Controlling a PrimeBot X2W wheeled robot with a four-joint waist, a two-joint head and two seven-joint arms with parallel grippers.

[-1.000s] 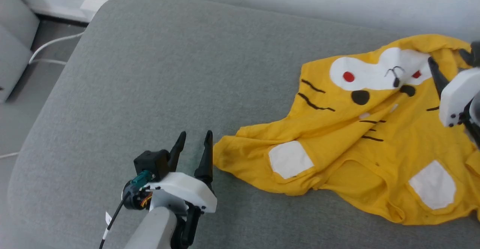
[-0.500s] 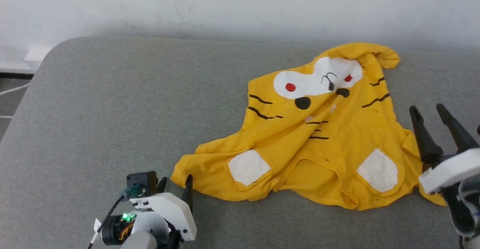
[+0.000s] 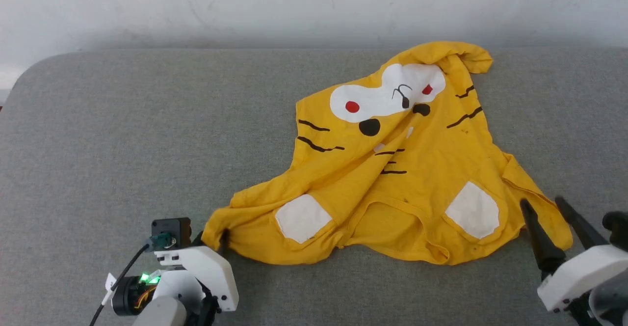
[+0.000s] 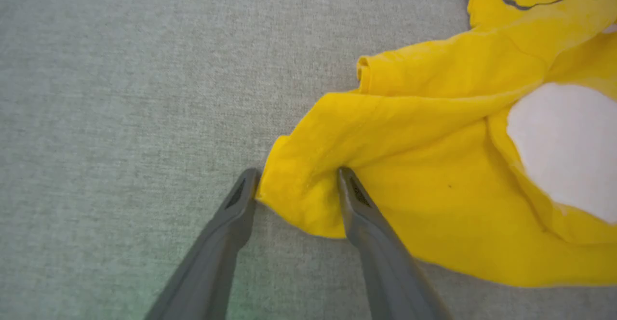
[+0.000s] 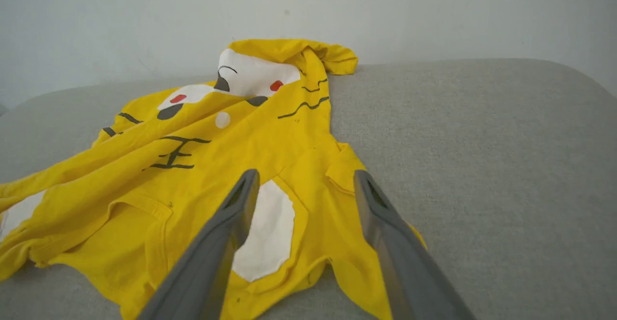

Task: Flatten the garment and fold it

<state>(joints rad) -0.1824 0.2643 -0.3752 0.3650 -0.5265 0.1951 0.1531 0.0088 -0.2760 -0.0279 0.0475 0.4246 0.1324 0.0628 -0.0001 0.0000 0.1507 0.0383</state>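
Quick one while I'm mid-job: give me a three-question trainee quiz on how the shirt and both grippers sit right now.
1. True or false: the garment lies fully flattened on the grey cushion.
2. What sits between the left gripper fingers? A) bare cushion alone B) a yellow corner of the garment C) a red dot of the print
3. Fill in: the right gripper fingers stand ____ (open/shut) at the garment's near right edge.

Key: 1 false, it is rumpled and creased; 2 B; 3 open.
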